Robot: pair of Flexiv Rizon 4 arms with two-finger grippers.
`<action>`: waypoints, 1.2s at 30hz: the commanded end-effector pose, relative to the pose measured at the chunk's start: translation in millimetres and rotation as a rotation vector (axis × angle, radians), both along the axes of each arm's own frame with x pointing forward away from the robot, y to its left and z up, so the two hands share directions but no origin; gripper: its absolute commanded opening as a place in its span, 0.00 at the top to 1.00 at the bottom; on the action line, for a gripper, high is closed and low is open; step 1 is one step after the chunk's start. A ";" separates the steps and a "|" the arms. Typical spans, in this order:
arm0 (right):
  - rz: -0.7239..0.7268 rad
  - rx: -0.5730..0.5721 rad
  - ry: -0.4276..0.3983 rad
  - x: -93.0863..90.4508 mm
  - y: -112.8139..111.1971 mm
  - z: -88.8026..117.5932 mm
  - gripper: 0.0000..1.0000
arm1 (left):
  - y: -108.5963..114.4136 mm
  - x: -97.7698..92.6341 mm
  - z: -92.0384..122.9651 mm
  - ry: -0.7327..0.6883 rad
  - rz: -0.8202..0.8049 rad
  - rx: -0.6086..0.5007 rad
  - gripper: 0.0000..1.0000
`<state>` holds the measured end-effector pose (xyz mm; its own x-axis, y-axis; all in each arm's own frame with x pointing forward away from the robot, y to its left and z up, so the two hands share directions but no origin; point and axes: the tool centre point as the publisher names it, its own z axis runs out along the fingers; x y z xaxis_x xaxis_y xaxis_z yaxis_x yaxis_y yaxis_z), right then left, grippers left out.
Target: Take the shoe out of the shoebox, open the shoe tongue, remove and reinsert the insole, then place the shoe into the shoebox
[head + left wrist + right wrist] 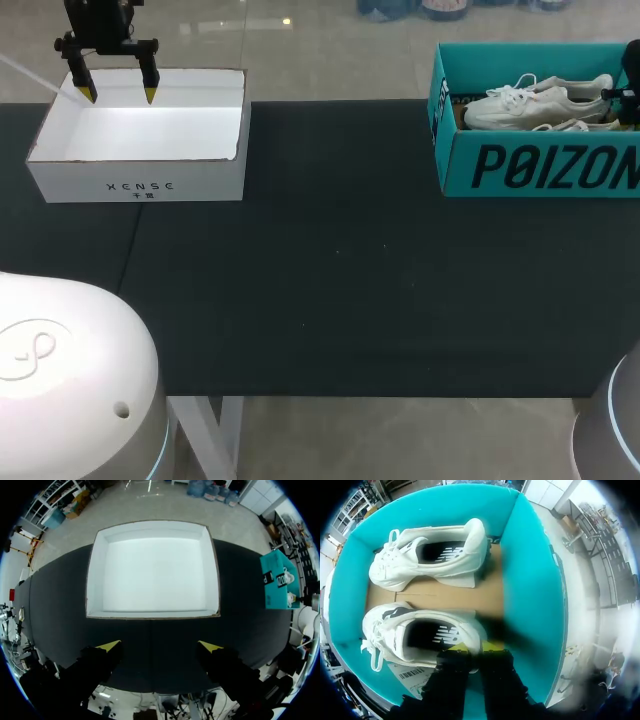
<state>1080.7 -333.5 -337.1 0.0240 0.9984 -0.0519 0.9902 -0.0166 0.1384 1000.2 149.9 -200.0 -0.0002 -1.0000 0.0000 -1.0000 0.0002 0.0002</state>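
Head view shows the left gripper [118, 97] spread wide above the white box [135, 185]. Far right, the shoebox [540, 165] holds a pair. The right gripper [477, 646], nearly closed, seems to pinch the nearer shoe [420, 636] at its heel rim. The shoe is likely light and soft-walled, and firmest at that rim.
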 end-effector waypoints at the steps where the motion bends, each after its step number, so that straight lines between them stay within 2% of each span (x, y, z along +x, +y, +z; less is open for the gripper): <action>1: 0.002 0.003 -0.017 -2.6 1.1 7.1 1.00 | 0.0 -0.2 0.0 0.000 0.000 0.000 0.00; 8: -0.025 0.012 -0.058 3.0 2.5 28.4 1.00 | 0.0 -0.2 0.0 0.000 0.000 0.000 0.00; 12: -0.050 -0.022 -0.078 8.2 4.6 46.2 1.00 | 0.0 -0.2 0.0 0.000 0.000 0.000 0.00; 20: -0.130 -0.029 -0.114 22.4 3.8 96.7 1.00 | 0.0 -0.2 0.0 0.000 0.000 0.000 0.00; 25: -0.173 0.021 -0.116 26.4 3.5 130.3 1.00 | 0.0 -0.2 0.0 0.000 0.000 0.000 0.00; 31: -0.159 0.085 -0.173 15.7 7.6 173.9 1.00 | 0.0 -0.2 0.0 0.000 0.000 0.000 0.00; 36: -0.128 0.083 -0.210 -8.8 16.5 204.8 1.00 | 0.0 -0.2 0.0 0.000 0.000 0.000 0.00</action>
